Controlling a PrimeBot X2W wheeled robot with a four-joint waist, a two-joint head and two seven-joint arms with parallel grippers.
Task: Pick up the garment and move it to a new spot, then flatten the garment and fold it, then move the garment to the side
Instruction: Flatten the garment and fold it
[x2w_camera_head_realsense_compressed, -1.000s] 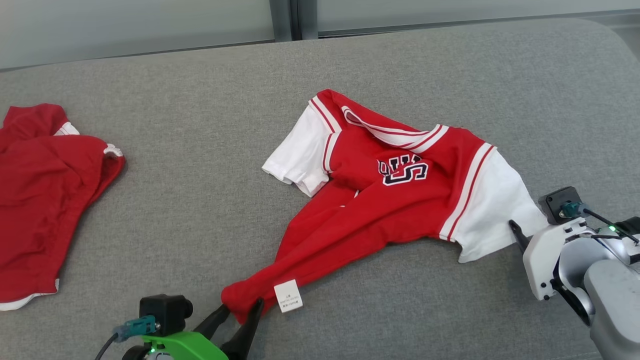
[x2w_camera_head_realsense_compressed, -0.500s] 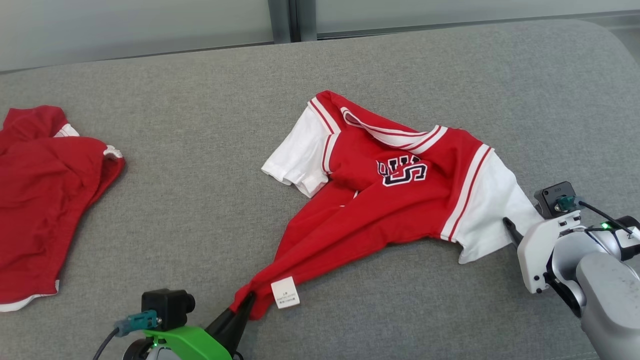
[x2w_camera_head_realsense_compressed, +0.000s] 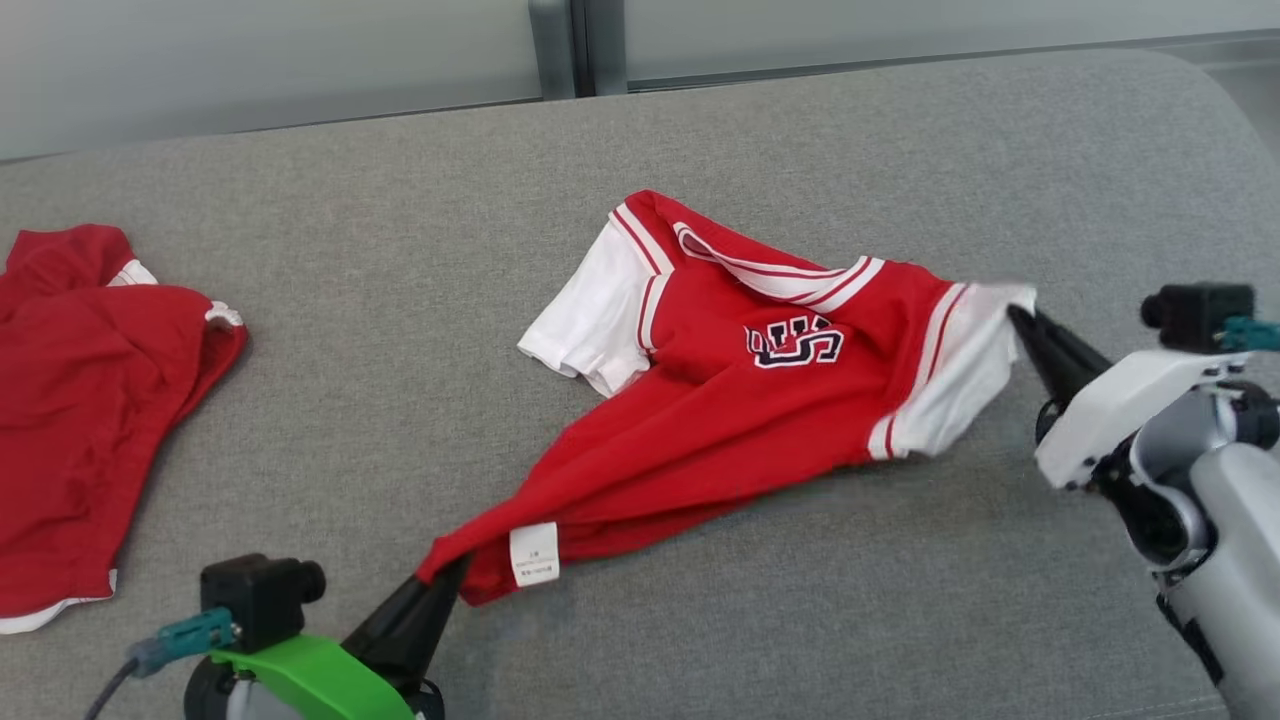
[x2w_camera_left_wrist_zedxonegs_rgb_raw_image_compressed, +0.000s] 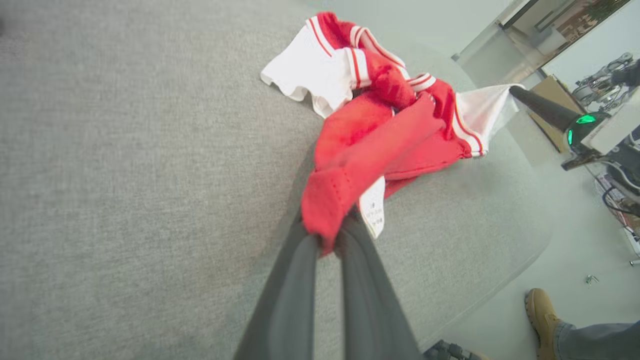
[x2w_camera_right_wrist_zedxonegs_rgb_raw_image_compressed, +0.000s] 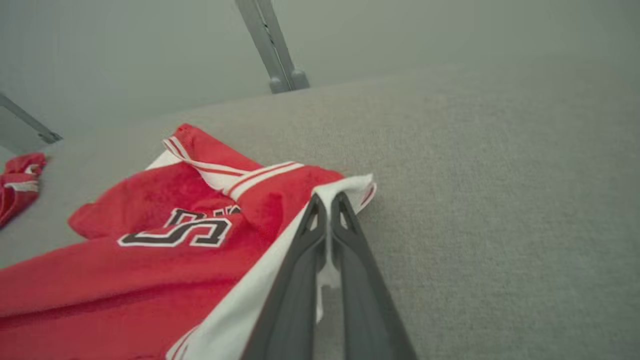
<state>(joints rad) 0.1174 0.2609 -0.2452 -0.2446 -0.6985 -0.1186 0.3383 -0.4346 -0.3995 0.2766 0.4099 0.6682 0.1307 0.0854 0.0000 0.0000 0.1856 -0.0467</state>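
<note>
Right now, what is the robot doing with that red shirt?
The robot has the red and white shirt pinched in two places. Its left tool is shut on the red bottom end near the label, and its right tool is shut on the white sleeve. The shirt stretches between them, mostly lying crumpled on the grey cushion, not yet flattened or folded. Another red garment lies off to the left.

Here's our left pincer, dark and tapered, on a green mount, black camera, teal plug, our right pincer white-cased, grey forearm
</note>
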